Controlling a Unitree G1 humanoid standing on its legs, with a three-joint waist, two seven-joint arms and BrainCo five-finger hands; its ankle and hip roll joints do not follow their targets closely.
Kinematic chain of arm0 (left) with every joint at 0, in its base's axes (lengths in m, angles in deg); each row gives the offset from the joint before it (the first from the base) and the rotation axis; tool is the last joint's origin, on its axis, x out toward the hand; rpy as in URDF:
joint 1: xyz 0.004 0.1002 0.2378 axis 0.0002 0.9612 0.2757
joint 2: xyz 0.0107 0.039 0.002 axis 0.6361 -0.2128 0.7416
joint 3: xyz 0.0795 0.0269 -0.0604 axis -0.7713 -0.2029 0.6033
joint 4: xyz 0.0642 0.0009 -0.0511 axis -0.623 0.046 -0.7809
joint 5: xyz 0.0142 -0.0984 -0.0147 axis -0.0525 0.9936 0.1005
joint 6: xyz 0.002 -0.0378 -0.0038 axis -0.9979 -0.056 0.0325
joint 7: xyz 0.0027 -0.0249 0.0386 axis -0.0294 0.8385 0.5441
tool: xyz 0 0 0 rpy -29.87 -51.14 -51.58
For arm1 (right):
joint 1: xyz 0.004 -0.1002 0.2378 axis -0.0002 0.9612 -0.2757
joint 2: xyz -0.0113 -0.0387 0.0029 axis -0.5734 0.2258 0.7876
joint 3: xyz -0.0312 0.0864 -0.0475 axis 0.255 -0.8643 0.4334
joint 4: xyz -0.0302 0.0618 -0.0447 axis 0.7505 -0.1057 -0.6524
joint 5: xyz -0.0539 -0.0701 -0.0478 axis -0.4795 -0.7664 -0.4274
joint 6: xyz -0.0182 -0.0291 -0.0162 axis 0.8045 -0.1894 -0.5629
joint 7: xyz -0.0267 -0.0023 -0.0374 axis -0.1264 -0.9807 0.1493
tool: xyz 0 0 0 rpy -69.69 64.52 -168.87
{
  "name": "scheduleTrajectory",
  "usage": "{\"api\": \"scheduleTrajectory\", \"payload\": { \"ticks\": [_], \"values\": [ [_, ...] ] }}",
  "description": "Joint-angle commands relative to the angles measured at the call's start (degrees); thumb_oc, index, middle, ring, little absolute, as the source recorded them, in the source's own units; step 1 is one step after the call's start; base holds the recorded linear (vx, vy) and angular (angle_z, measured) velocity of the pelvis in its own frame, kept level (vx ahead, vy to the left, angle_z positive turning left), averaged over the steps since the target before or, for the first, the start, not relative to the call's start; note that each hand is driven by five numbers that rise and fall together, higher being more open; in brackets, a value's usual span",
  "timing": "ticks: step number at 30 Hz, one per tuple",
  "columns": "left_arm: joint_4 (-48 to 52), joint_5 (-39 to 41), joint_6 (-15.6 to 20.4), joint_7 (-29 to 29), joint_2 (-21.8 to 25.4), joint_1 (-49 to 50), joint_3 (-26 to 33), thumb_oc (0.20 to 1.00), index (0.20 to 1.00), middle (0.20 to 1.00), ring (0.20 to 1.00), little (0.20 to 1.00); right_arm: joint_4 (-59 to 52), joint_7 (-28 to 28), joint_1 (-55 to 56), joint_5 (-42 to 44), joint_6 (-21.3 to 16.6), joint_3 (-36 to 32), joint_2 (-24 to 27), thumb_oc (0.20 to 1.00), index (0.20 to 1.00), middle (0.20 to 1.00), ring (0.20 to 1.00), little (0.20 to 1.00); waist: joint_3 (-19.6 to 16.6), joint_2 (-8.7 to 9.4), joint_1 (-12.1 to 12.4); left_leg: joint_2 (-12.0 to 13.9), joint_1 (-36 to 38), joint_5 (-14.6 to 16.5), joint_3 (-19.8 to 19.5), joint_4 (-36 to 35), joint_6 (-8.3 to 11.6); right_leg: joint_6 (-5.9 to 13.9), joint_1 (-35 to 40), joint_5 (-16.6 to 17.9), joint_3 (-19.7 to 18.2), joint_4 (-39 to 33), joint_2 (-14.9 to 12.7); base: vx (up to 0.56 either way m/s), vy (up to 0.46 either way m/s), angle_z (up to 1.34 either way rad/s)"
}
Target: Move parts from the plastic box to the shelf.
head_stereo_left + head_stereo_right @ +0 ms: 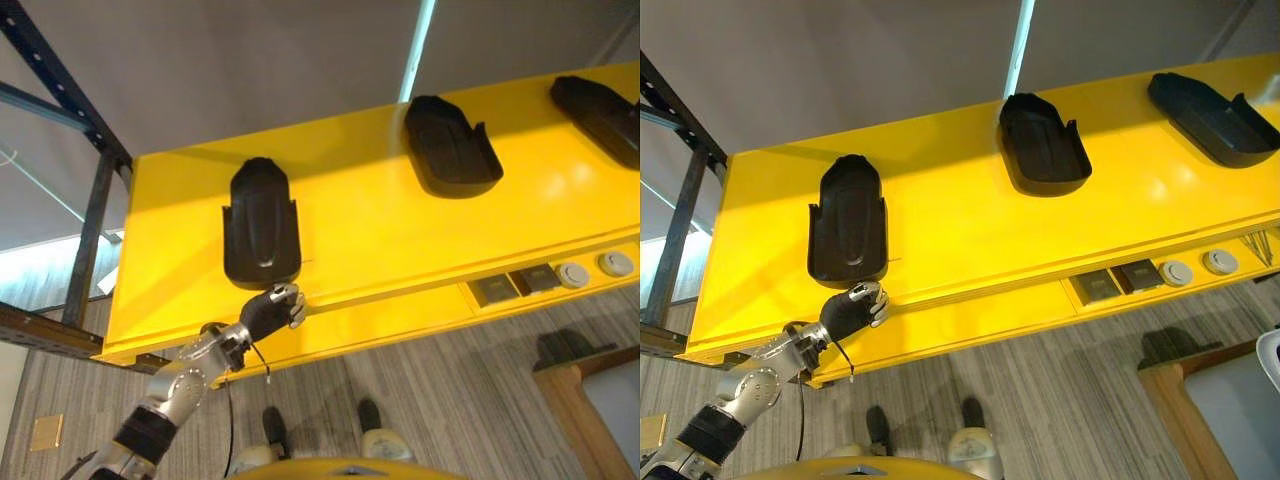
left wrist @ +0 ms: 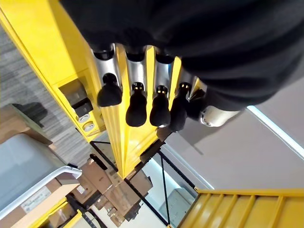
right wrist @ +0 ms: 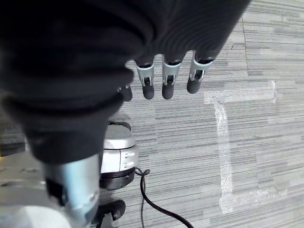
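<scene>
"Where had the left hand [image 1: 272, 312] got to?"

"Up at the front edge of the yellow shelf [image 1: 400, 230], just at six o'clock of the nearest black part [image 1: 262, 226]. From the head camera I saw the fingers bent at the lip, touching or nearly touching the part's near end. In the wrist view they hung side by side, closed, with nothing between them and the thumb — so I read it as empty, not grasping."

"And the other parts?"

"Two more on the same shelf: the middle part [image 1: 450, 147] at about two o'clock of the first, the far part [image 1: 600, 117] out toward two o'clock. All three lay well apart. The plastic box I took to be the grey one at the lower right of the head view."

"The right hand [image 3: 164, 76]?"

"Hanging over the carpet floor [image 3: 247, 142], fingers straight, empty."

"So what did the step want?"

"My judgement: draw the left hand straight back and down, without brushing the part's near end, since it sat close to the lip."

"Any writing?"

"None I could read. The panel [image 1: 553, 276] below the shelf edge had switches and round buttons, too small to make out."
</scene>
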State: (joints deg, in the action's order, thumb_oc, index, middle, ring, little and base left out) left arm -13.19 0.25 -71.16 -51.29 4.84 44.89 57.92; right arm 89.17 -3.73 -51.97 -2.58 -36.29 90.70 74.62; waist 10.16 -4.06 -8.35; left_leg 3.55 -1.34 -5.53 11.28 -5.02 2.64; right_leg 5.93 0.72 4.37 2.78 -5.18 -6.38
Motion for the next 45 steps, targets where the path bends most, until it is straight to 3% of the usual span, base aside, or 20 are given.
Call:
{"api": "scheduleTrajectory", "payload": {
  "ticks": [1, 8, 14, 16, 20, 23, 27, 36, 40, 42, 45],
  "values": [
    [-3.3, 1.2, 7.3, 3.0, -0.8, -9.9, 2.4, 0.200, 0.200, 0.200, 0.200, 0.200, 2.1, -0.7, -3.8, -0.9, 0.5, 1.0, 1.5, 1.000, 1.000, 1.000, 1.000, 1.000, 2.7, -0.33, -0.7, 0.2, 2.6, 1.8, -0.4, 0.0, -0.65, -0.54, -3.0, 3.0, -0.5, 1.1, 0.4, 0.03, 0.024, -0.06],
    [-4.7, 6.6, 9.8, 6.5, -2.4, -13.9, 4.4, 0.200, 0.200, 0.200, 0.200, 0.200, 1.3, -0.4, -3.1, -3.0, 0.5, 1.3, 2.5, 1.000, 1.000, 1.000, 1.000, 1.000, 3.8, -0.89, -2.3, 0.5, 3.0, 1.4, -0.3, 0.0, -0.12, -0.70, -3.2, 2.6, -0.9, 1.5, 0.3, 0.07, 0.031, -0.05],
    [-5.3, 12.6, 10.5, -0.7, -5.3, -14.6, 7.3, 0.200, 0.200, 0.200, 0.200, 0.200, 1.6, -0.2, -3.0, -2.8, -0.3, 1.0, 2.4, 1.000, 1.000, 1.000, 1.000, 1.000, 4.2, -0.72, -2.7, 0.7, 3.4, 1.3, -0.4, 0.0, 0.17, -0.84, -3.1, 2.3, -1.2, 1.9, 0.3, 0.04, -0.003, -0.02],
    [-4.2, 11.5, 10.9, -1.8, -5.5, -14.0, 8.3, 0.200, 0.200, 0.200, 0.200, 0.200, 1.6, 0.0, -3.1, -3.1, -0.3, 0.9, 2.4, 1.000, 1.000, 1.000, 1.000, 1.000, 4.2, -0.66, -2.5, 0.9, 3.5, 1.2, -0.5, 0.0, 0.26, -0.90, -3.0, 2.2, -1.1, 2.1, 0.3, 0.04, -0.014, -0.01],
    [-2.9, 3.0, 10.8, 2.1, -2.5, -12.4, 8.6, 0.200, 0.200, 0.200, 0.200, 0.200, -0.1, 0.0, -2.6, -2.9, 0.5, 0.4, 2.9, 1.000, 1.000, 1.000, 1.000, 1.000, 4.5, -1.44, -2.3, 0.8, 3.7, 1.0, -0.5, 0.0, 0.57, -0.86, -2.8, 1.8, -0.9, 2.3, 0.1, 0.01, 0.035, 0.00],
    [0.7, 3.4, 9.2, 0.6, -0.1, -11.0, 8.4, 0.200, 0.200, 0.200, 0.200, 0.200, -0.2, -0.1, -2.3, -4.0, 0.5, -0.6, 3.6, 1.000, 1.000, 1.000, 1.000, 1.000, 4.4, -2.45, -2.0, 0.6, 3.9, 0.8, -0.5, 0.1, 0.72, -0.76, -2.4, 1.5, -0.5, 2.3, -0.2, 0.03, 0.088, 0.02],
    [3.3, 3.7, 7.9, 2.6, 1.3, -9.3, 8.8, 0.200, 0.200, 0.200, 0.200, 0.200, -0.5, -0.1, -1.6, -4.3, 0.8, -1.3, 3.9, 1.000, 1.000, 1.000, 1.000, 1.000, 4.3, -2.94, -1.7, 0.4, 4.2, 0.8, -0.5, 0.2, 0.81, -0.71, -1.7, 1.3, 0.0, 2.3, -0.5, 0.03, 0.037, 0.02],
    [5.0, 1.8, 7.7, 3.0, 3.2, -8.2, 8.3, 0.200, 0.200, 0.200, 0.200, 0.200, 0.5, -0.3, -1.0, -5.2, 0.0, -2.3, 3.9, 1.000, 1.000, 1.000, 1.000, 1.000, 3.5, -3.37, -1.2, 0.2, 4.9, 0.9, -0.5, 0.0, 1.01, -0.40, -0.5, 1.3, 0.7, 1.5, -0.8, 0.00, 0.011, 0.01],
    [7.0, 1.6, 9.6, -1.9, 4.6, -7.5, 8.3, 0.200, 0.200, 0.200, 0.200, 0.200, 1.9, -0.4, -0.6, -4.7, -0.9, -2.6, 2.8, 1.000, 1.000, 1.000, 1.000, 1.000, 2.2, -2.94, -0.4, 0.2, 5.4, 1.4, -0.5, 0.0, 1.02, -0.16, 0.5, 1.3, 1.1, 0.9, -0.8, -0.02, -0.018, 0.05],
    [9.8, 6.3, 7.0, -7.1, 4.3, -6.7, 8.7, 0.200, 0.200, 0.200, 0.200, 0.200, 2.7, 0.1, -0.8, -4.5, -1.2, -3.0, 2.3, 1.000, 1.000, 1.000, 1.000, 1.000, 1.4, -2.58, 0.3, 0.3, 5.6, 1.5, -0.5, 0.0, 1.11, -0.02, 1.2, 1.4, 1.6, 0.6, -0.8, -0.07, -0.041, 0.02],
    [10.5, 6.2, 1.1, -16.3, 3.1, -5.3, 7.6, 0.200, 0.200, 0.200, 0.200, 0.200, 4.0, 1.0, -2.2, -5.4, -1.2, -2.9, 1.2, 1.000, 1.000, 1.000, 1.000, 1.000, -0.2, -1.80, 1.4, 0.6, 6.3, 1.7, -0.4, 0.0, 1.25, 0.13, 2.2, 1.6, 2.5, 0.3, -0.9, -0.11, -0.057, 0.05]
  ]
}}
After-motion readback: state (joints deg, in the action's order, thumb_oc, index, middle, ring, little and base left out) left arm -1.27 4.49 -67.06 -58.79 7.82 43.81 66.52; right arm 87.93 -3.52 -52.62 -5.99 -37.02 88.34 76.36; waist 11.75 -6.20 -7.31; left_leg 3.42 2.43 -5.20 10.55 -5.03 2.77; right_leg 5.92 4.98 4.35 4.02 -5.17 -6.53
